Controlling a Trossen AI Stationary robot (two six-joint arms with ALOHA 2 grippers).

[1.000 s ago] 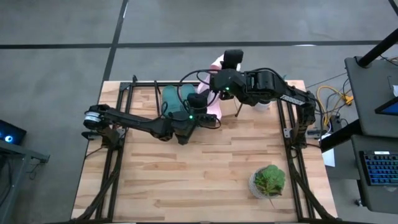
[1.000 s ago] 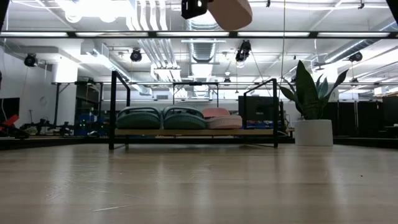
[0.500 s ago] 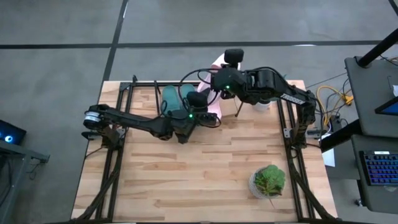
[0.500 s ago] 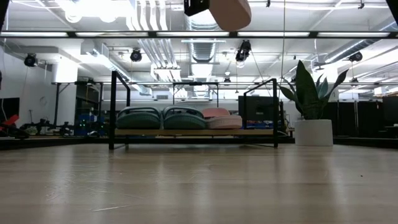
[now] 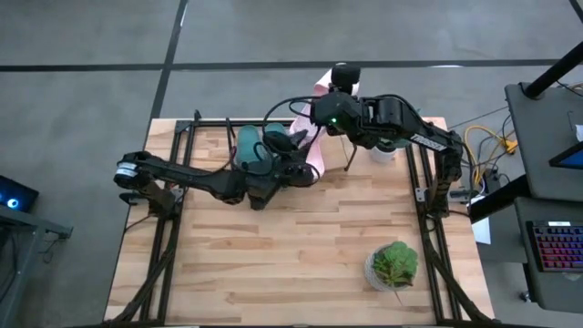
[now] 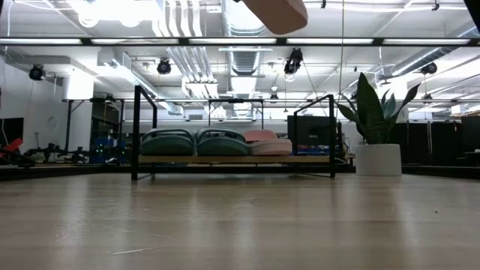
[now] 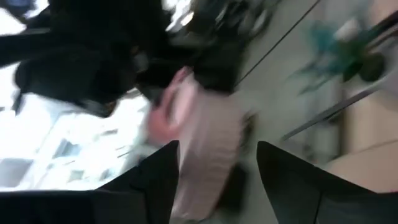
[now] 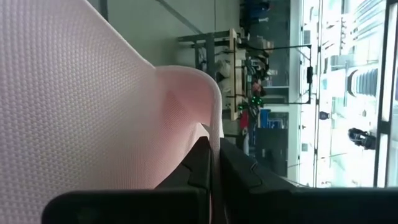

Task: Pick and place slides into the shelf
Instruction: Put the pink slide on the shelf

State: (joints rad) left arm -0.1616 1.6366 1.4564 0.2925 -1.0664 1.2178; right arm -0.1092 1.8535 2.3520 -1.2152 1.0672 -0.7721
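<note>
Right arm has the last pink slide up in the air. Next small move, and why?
Probably lower it toward the shelf's empty right end. The right gripper is shut on the pink slide, held high behind the shelf; three slides already sit on the board. The left gripper is open, clear of it.

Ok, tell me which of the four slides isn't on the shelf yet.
The second pink slide: clamped in the right gripper, up in the air. The other three sit on the shelf.

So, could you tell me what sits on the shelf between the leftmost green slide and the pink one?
In the low view, the second green slide sits between the leftmost green slide and the pink slide on the shelf.
</note>
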